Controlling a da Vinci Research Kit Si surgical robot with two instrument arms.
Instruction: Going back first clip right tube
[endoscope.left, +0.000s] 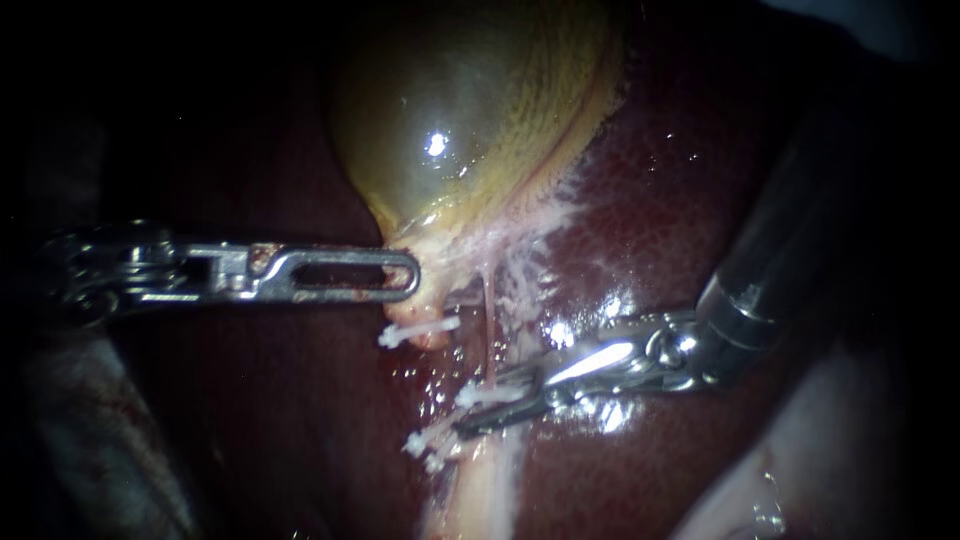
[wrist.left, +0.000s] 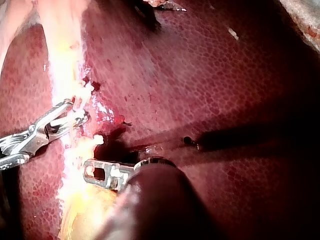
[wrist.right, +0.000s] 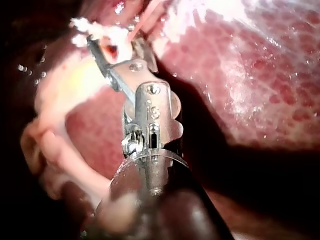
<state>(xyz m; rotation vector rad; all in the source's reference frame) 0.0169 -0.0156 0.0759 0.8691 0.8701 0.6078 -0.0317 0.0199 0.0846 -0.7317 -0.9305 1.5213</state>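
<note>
Right of the gallbladder (endoscope.left: 450, 120) neck, the right tube (endoscope.left: 488, 325) looks thin, soft, slippery, tear-prone; its white clip (endoscope.left: 492, 393) sits between the right instrument's (endoscope.left: 480, 412) slightly spread jaws, so probably grip lightly beside the clip.

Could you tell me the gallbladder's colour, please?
The glossy rounded gallbladder is yellow-green, clearest in endoscope view.

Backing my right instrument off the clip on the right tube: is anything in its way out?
Nothing visible. The right instrument sits at the clip on the right tube, and only bare liver lies back along its shaft. The left instrument is apart, beyond the tube.
</note>
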